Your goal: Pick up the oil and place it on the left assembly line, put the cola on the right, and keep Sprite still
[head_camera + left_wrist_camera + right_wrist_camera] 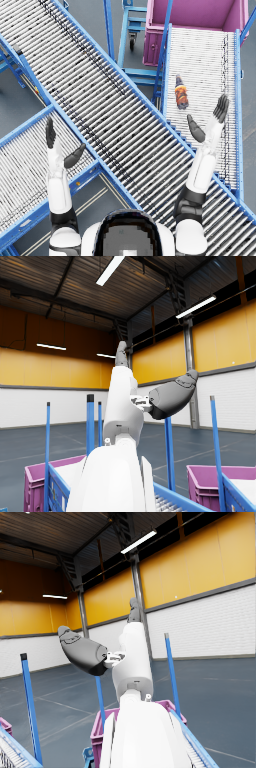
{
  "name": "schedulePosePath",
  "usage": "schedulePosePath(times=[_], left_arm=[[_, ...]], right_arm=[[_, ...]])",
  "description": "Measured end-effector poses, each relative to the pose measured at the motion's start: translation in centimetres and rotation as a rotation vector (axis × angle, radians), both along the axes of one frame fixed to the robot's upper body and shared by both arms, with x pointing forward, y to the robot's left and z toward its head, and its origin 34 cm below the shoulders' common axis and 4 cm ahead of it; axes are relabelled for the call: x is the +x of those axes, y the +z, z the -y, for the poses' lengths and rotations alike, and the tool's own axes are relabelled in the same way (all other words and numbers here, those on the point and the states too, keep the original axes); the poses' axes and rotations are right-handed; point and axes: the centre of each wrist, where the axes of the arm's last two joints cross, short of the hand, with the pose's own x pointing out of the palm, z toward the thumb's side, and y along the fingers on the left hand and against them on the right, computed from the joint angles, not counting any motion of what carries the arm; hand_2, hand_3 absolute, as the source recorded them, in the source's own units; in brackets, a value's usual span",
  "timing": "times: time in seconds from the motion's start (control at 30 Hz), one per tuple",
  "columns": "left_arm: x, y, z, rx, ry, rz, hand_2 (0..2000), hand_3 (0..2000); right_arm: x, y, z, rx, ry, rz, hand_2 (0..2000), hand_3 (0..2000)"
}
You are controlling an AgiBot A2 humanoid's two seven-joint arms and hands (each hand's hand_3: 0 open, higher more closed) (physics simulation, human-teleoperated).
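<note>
No legible text (bottle [181, 93] label blurred)

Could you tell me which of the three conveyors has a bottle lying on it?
The right conveyor, running to the pink bin; the bottle lies just ahead of the right hand.

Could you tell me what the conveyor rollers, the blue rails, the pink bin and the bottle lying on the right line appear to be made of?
Rollers: likely bare metal, pale grey with a dull sheen.
Rails: probably painted metal, flat even blue.
Bin: looks like moulded plastic, uniform matte magenta walls.
Bottle: probably plastic, dark with an orange label; too small to be sure.
</note>
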Motion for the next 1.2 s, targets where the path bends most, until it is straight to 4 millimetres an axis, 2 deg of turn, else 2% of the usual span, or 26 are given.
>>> schedulePosePath(times=[0.23, 0.5, 0.73, 1.2], left_arm=[[0.1, 0.0, 0.0, -0.003, 0.001, -0.002, 0, 0], [0.0, -0.2, 0.1, -0.005, -0.003, -0.006, 0, 0], [0.2, -0.8, 0.3, -0.017, -0.025, -0.039, 0, 0], [1.4, -4.9, 2.5, -0.084, -0.228, -0.307, 0, 0]], right_arm=[[-2.7, -1.6, -3.0, -0.061, 0.076, 0.008, 0, 0], [-4.6, -3.7, -5.5, -0.099, 0.157, -0.027, 0, 0], [-4.9, -4.4, -6.0, -0.104, 0.198, -0.054, 0, 0], [-5.1, -7.1, -6.6, -0.12, 0.44, -0.225, 0, 0]])
